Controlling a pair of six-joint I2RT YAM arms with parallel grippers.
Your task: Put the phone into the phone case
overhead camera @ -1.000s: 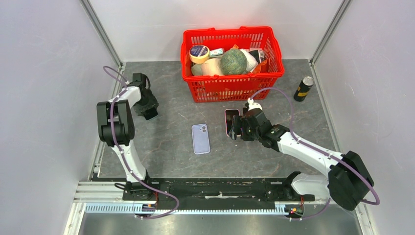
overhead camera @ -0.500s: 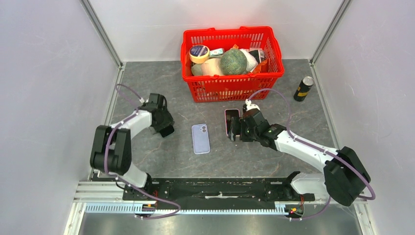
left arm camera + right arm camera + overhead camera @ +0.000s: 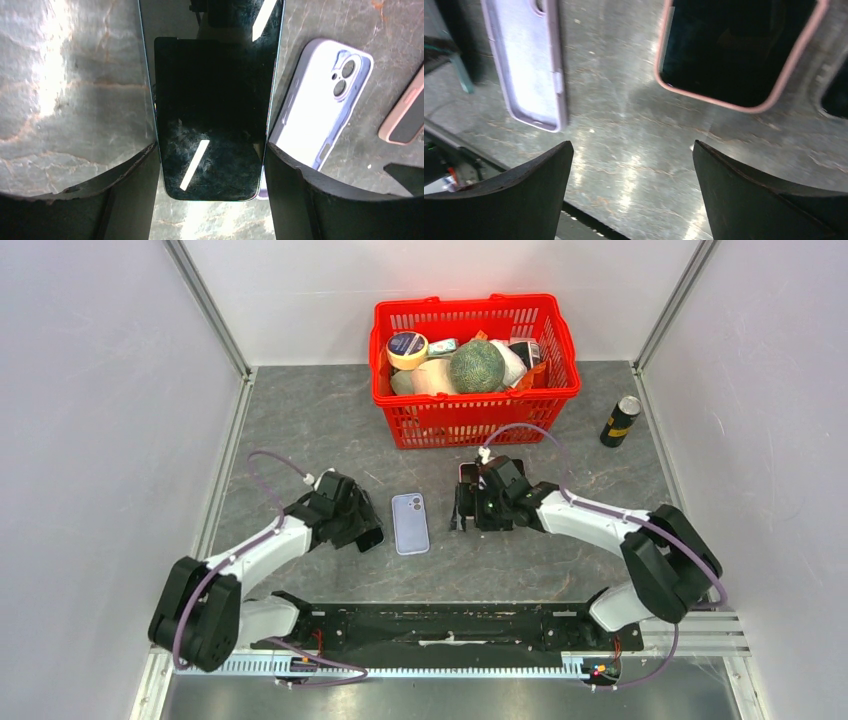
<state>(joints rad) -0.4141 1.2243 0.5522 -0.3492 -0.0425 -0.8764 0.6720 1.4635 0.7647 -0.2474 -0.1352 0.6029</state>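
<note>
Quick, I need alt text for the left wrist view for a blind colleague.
The left end effector grips a glossy black phone between its fingers. A lavender phone case lies on the grey marbled table just right of it, and a pink-rimmed device shows at the right edge.

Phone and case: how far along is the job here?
Done: the left gripper is shut on the black phone. In hand: the phone hangs just beside the lavender case, which lies on the table. Left: seating the phone in the case. The right gripper is open, near a pink-rimmed phone.
</note>
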